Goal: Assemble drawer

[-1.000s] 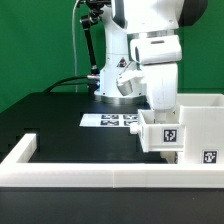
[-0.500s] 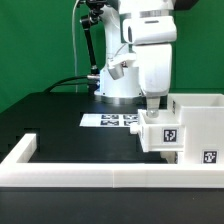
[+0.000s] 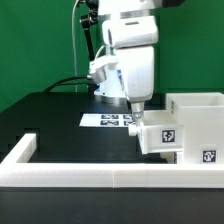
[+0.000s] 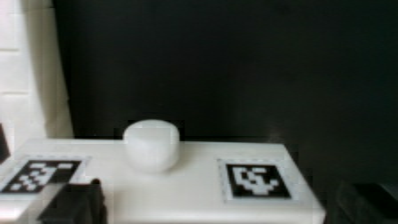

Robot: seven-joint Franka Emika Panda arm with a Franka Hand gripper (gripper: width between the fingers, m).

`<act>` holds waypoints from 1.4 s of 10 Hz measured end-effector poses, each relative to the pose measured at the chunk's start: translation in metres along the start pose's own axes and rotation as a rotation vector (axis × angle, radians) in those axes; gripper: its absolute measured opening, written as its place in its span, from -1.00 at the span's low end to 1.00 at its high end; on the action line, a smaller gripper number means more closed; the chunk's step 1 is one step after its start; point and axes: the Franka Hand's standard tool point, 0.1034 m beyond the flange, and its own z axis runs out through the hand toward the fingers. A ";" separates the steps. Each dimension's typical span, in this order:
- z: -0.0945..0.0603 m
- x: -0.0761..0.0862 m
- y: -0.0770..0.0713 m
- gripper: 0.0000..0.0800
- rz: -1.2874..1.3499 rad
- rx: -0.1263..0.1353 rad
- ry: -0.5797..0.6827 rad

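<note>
White plastic drawer parts sit at the exterior view's right on the black bench point(image 3: 60, 120): the large housing point(image 3: 205, 125) far right, with a smaller tray point(image 3: 160, 135) pushed partway into its front face, which points toward the exterior view's left. Each shows a black-and-white square tag; no readable text, only marker patterns. The marker board point(image 3: 108, 120) lies flat behind the tray, near the arm's base. The low white wall point(image 3: 90, 175) edges the near side.

The exterior view shows the claw point(image 3: 134, 113) down just beside the tray's far-left corner; fingers too small to read there. The wrist view alone shows the tray front point(image 4: 178, 170) close up: a rounded white knob point(image 4: 151, 145) between two tags, dark fingertips point(image 4: 68, 205) at the frame edges, spread apart, gripping nothing visible.
</note>
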 end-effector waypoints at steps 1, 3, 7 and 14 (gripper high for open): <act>0.006 -0.008 0.003 0.62 0.011 0.000 0.047; 0.016 -0.023 0.007 0.62 0.034 0.004 0.123; 0.022 -0.028 -0.001 0.62 0.068 0.004 0.142; 0.031 -0.034 -0.002 0.62 0.104 0.012 0.146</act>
